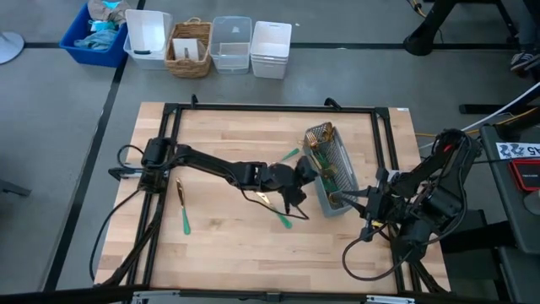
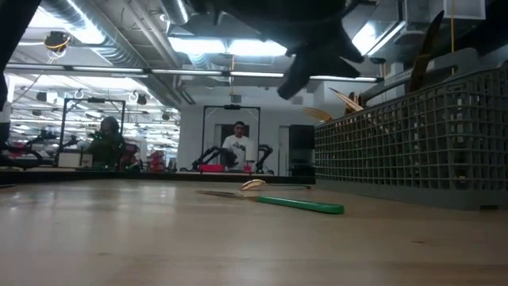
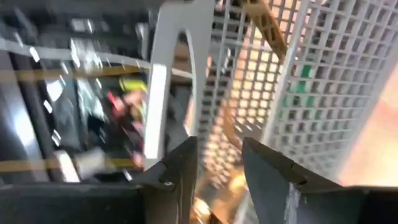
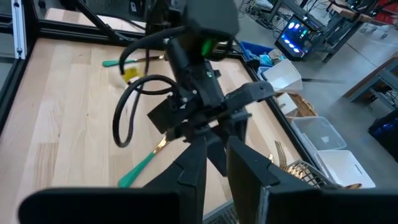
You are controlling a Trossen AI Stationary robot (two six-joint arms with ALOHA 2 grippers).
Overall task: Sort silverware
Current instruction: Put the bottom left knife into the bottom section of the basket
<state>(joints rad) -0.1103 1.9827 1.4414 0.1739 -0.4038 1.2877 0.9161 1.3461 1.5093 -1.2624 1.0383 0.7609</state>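
Silverware split between the grey mesh caddy (image 1: 331, 169) and the wooden table (image 1: 228, 241). Caddy sits right of table centre, long axis running away from the front edge, tilted a bit; gold heads stick up out of its compartments, teal handles show through the mesh in the left wrist view. Loose pieces on the table: one utensil (image 1: 181, 206) near the left arm's base, gold head toward the back, teal handle toward the front; one (image 1: 281, 218) just in front of the left gripper, handle pointing front-right; one teal handle (image 1: 290, 154) behind the left gripper, near the caddy's left side. Low view shows a utensil (image 2: 274, 199) lying flat, gold head left, green handle right, just beside the caddy wall.

Left gripper (image 1: 305, 175) reaches across from the left side, held above the table right at the caddy's left wall. Left wrist view: its fingers (image 3: 180, 171) stand parted with a gap between them, nothing pinched, mesh wall close ahead. Right gripper (image 1: 361, 199) sits at the caddy's near right end, by its front corner. Right wrist view: its two fingers (image 4: 196, 168) are close together with a narrow slit; cannot tell whether anything is pinched. Storage bins and a wicker basket (image 1: 190, 49) line the floor behind the table. Person (image 2: 236, 143) visible far off in the room, low view.
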